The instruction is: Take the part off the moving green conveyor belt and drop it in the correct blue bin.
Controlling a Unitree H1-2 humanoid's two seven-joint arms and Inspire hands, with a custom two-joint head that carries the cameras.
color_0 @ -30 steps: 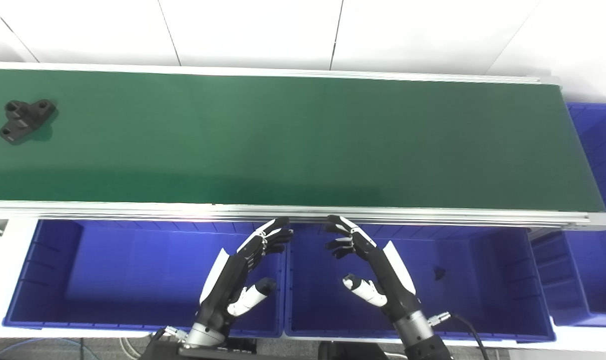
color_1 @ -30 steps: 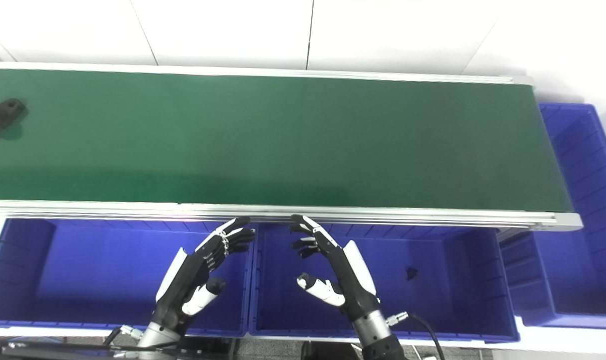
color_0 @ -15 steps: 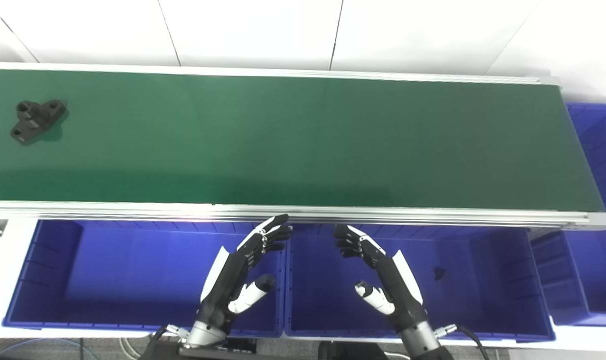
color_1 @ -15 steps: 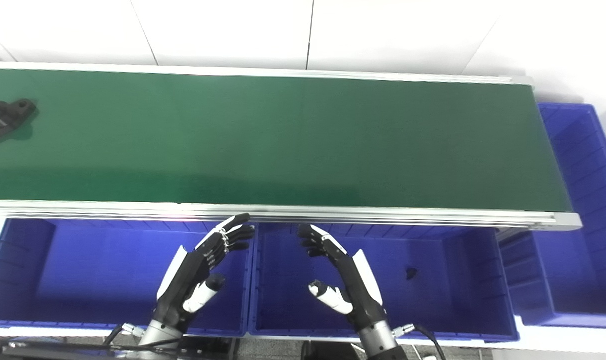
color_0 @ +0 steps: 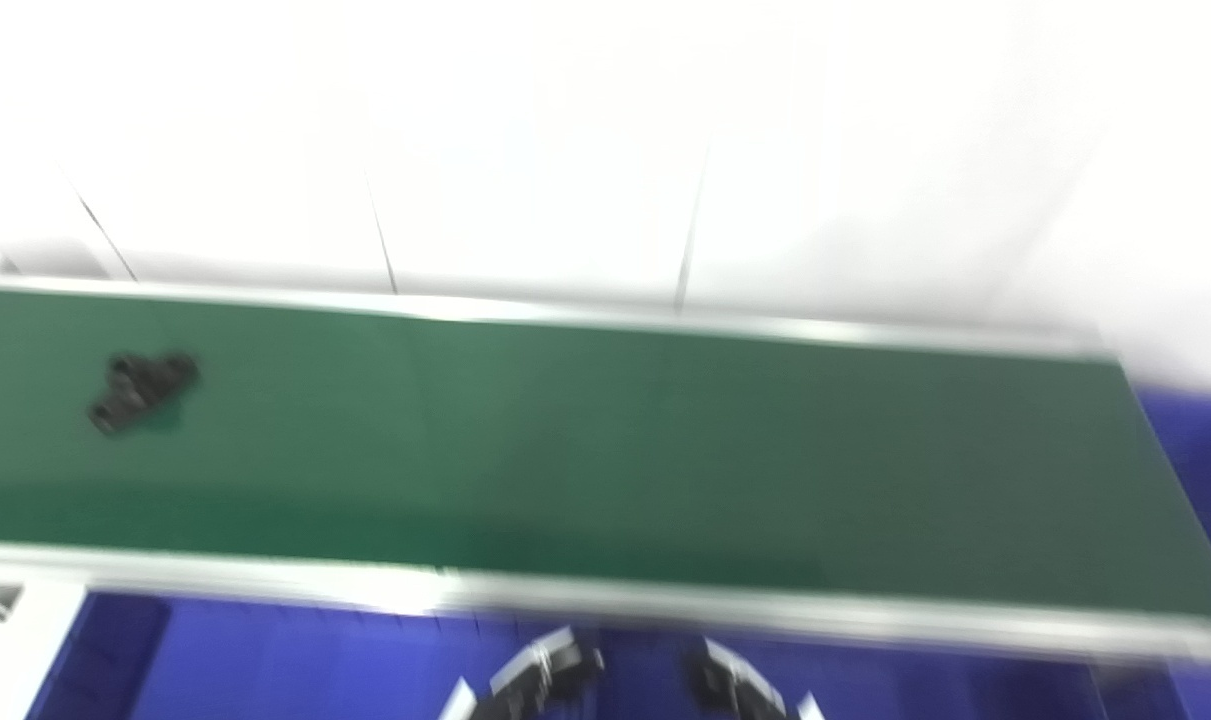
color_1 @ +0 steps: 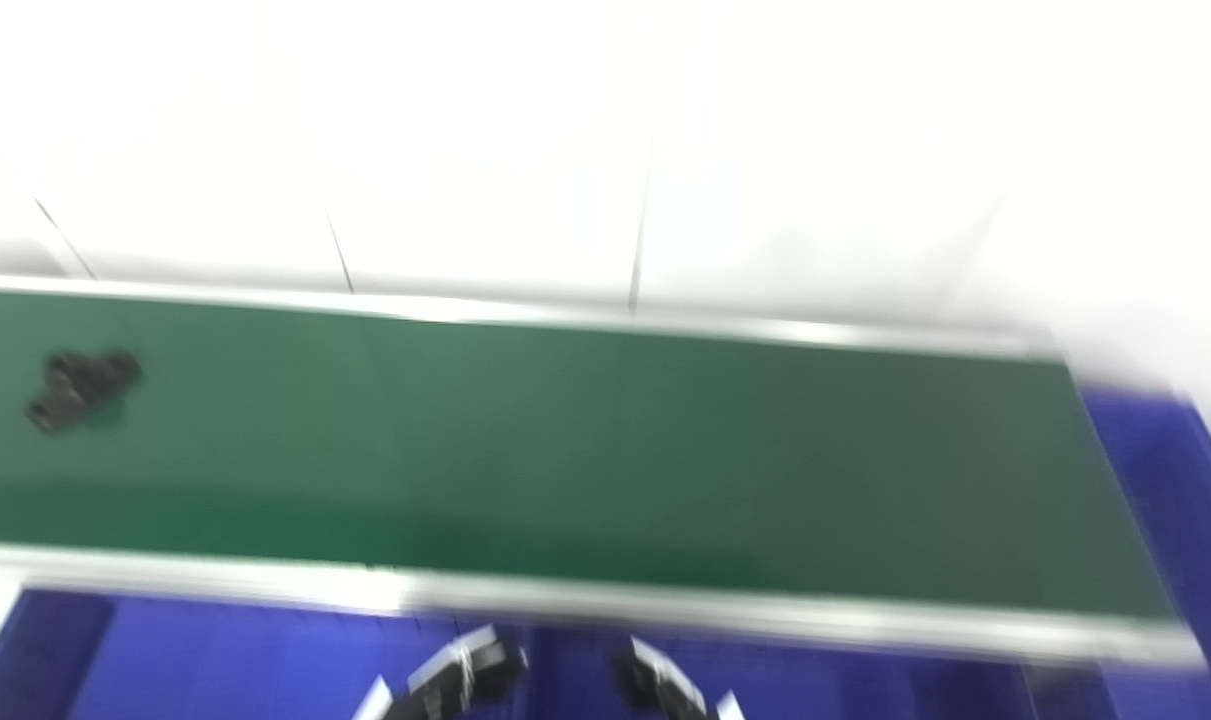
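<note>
Both views are motion-blurred. A small black part (color_0: pixel 140 390) lies on the green conveyor belt (color_0: pixel 605 450) near its left end, also seen as the part (color_1: pixel 80 388) in the right eye view. Only the fingertips of my left hand (color_0: pixel 540 680) and right hand (color_0: pixel 735 685) show at the bottom edge, below the belt's near rail and over the blue bins. The fingers look stretched out with nothing in them. Both hands are far from the part.
Blue bins (color_0: pixel 265 660) run along the near side of the belt, mostly cut off by the bottom edge. Another blue bin (color_0: pixel 1195 450) stands past the belt's right end. A white wall stands beyond the belt.
The camera has tilted up, so the whole picture has slid down and blurred. The part has ridden a little to the right on the belt. The hands stay low by the bins.
</note>
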